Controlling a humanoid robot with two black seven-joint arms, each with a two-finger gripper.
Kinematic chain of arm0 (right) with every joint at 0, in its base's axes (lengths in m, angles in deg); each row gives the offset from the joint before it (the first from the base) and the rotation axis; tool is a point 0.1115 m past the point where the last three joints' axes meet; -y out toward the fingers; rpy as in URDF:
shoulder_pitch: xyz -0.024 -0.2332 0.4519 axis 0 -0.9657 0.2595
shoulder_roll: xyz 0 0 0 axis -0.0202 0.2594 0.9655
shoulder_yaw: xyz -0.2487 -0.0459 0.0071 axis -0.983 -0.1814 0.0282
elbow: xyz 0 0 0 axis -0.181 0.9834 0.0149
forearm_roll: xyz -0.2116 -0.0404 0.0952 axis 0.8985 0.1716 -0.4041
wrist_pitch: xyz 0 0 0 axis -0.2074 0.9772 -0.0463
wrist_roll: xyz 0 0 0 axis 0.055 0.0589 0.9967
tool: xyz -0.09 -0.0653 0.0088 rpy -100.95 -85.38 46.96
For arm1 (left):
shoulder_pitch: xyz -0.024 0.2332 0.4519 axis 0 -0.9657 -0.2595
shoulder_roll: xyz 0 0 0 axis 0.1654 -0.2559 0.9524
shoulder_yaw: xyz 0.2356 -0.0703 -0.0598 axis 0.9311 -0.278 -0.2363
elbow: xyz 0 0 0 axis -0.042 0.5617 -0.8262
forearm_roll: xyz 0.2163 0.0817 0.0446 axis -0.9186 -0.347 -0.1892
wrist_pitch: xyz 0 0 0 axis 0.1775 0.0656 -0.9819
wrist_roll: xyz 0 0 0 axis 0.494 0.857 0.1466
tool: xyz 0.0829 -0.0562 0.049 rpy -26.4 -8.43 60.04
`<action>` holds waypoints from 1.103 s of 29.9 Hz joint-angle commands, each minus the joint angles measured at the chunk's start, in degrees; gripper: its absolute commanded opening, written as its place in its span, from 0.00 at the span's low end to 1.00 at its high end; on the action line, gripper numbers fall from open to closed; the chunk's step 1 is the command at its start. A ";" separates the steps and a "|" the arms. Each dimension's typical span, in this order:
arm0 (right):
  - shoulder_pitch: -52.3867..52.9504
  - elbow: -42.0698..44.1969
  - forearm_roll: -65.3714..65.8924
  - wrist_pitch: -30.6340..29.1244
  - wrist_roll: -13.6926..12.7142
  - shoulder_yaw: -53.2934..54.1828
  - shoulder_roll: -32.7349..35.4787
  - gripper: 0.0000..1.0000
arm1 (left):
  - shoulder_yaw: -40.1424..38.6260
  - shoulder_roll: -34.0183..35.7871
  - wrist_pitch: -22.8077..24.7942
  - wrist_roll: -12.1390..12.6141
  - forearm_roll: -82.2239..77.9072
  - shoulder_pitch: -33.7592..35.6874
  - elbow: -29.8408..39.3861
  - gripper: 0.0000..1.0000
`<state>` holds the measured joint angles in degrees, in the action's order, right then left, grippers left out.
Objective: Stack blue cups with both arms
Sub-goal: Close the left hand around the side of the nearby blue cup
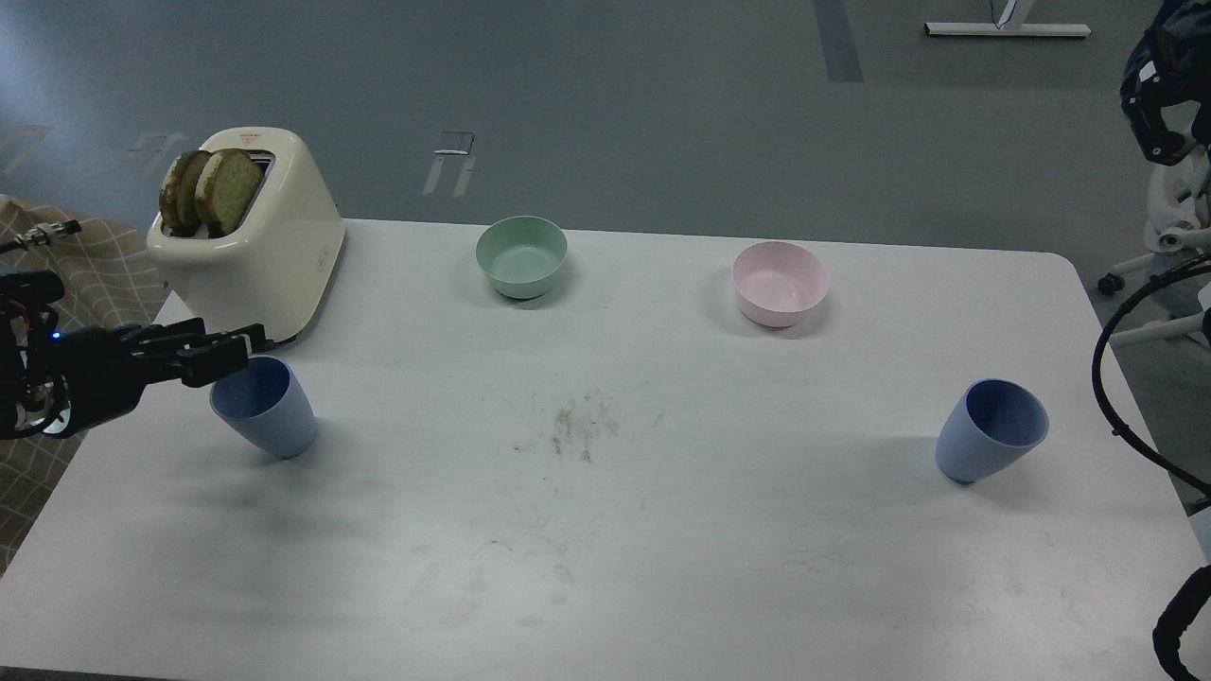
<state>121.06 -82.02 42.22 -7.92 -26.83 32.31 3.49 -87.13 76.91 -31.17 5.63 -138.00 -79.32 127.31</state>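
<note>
Left hand (248, 342) at the far end of a black arm entering from the left edge, fingers stretched level toward the right, tips over the rim of the left blue cup (264, 407). Fingers spread apart and dark, not pinched on the rim. Left blue cup near the desk's left edge, mouth up, leaning toward the left in this view. Right hand out of view; only a black cable loop (1131, 397) and a dark piece of arm at the right edge.

Right blue cup (991, 430) well apart, near the right side of the white desk (605, 567), mouth up, leaning right, touched by nothing.

Cream toaster (251, 246) just behind the left blue cup, at the far left corner, two browned bread slices (210, 192) standing up out of its slots. Mint-green bowl (521, 256) at the far edge, left of centre; pale-pink bowl (780, 283) to its right, both upright and apart from the cups. Patch of dark scuff marks (572, 426) on the desk between the two cups. Checked cloth (85, 274) beyond the left edge, beneath the left arm.
</note>
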 commanded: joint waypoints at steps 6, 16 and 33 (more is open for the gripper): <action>-0.13 -0.05 -1.12 0.00 0.00 0.07 -0.04 1.00 | 3.86 -0.52 -4.43 -0.34 0.36 -0.37 -4.21 0.68; -0.13 -0.05 -1.12 0.00 0.00 0.07 0.05 1.00 | 4.22 -1.05 -4.70 -1.92 0.36 -0.28 -6.85 0.62; -0.40 0.03 -1.12 0.00 0.00 0.16 -0.04 1.00 | 4.31 -1.93 -4.61 -5.70 0.10 -0.28 -9.84 0.06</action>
<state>120.68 -81.99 41.10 -7.92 -26.83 32.44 3.52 -82.83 74.99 -35.87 0.92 -137.90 -79.67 117.86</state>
